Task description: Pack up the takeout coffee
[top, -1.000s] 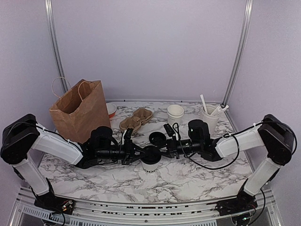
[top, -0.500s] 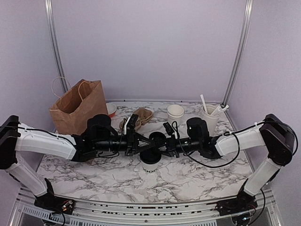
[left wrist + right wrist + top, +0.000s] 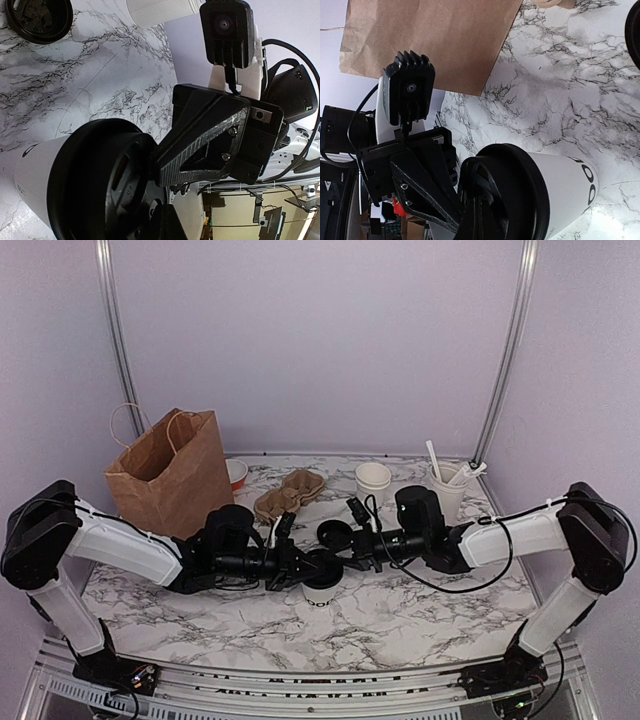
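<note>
At the bottom of the top view the two arm bases sit at the near edge of the marble surface (image 3: 400, 625), and both arms reach inward so that they meet in the lower middle of the frame. There the takeout coffee (image 3: 320, 590) stands upright on the surface, a small white cup with dark lettering on its side and its black lid (image 3: 320, 568) on top. The left tool (image 3: 303, 570) comes in from the left and the right tool (image 3: 338, 562) from the right, each with its fingers closed together and its tips at the lid's rim. Nothing can be seen clamped between either pair. In the left wrist view the opposite tool's black finger rests on the lid's edge, and the right wrist view shows the same from the other side. Just behind the cup, a loose black lid (image 3: 333, 534) lies flat on the surface. Farther back, a brown paper bag (image 3: 170, 475) stands open at the left, with a small bowl (image 3: 237, 473) with an orange-red band beside it. A cardboard cup carrier (image 3: 290, 495) lies in the middle. A stack of white cups (image 3: 373, 483) stands to its right, and a cup of white utensils (image 3: 446, 490) at the far right.
</note>
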